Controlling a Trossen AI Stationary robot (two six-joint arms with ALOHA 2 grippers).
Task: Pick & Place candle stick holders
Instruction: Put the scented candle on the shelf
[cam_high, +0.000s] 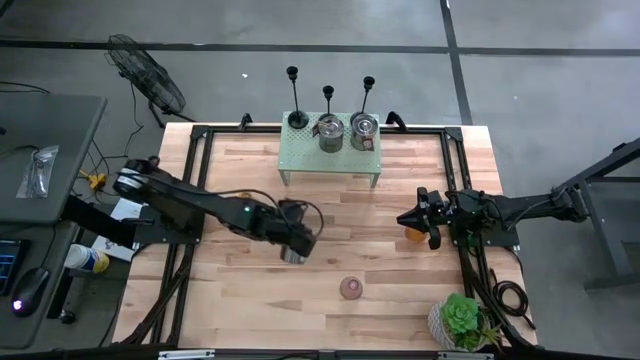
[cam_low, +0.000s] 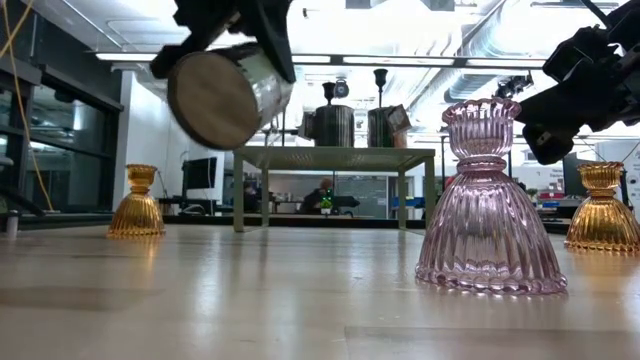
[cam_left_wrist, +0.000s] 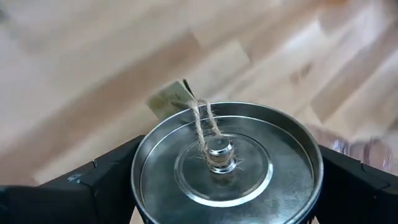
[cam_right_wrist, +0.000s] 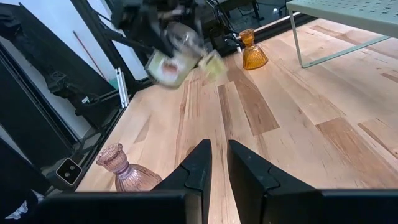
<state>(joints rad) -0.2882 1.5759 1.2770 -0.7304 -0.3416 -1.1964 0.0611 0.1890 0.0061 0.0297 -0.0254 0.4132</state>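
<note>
- High view count: three tall thin black metal candlesticks stand in a row on the far edge of the pale green perforated metal stand; each is a slender stem with a small cup top, bases mostly hidden.
- Two lidded silver metal tins sit on that stand.
- A third silver tin with a knobbed lid and twine tag is in the left gripper, fingers spread wide around its sides, lifted off the wood and tilted in the low view.
- Glass holders: one pink ribbed bell-shaped one near the front of the table, two amber ones, possibly more hidden.
- Left arm reaches out over mid-table.
- Right gripper hangs at the right side, fingers nearly together, holding nothing.
- One potted green succulent at the front right corner.
</note>
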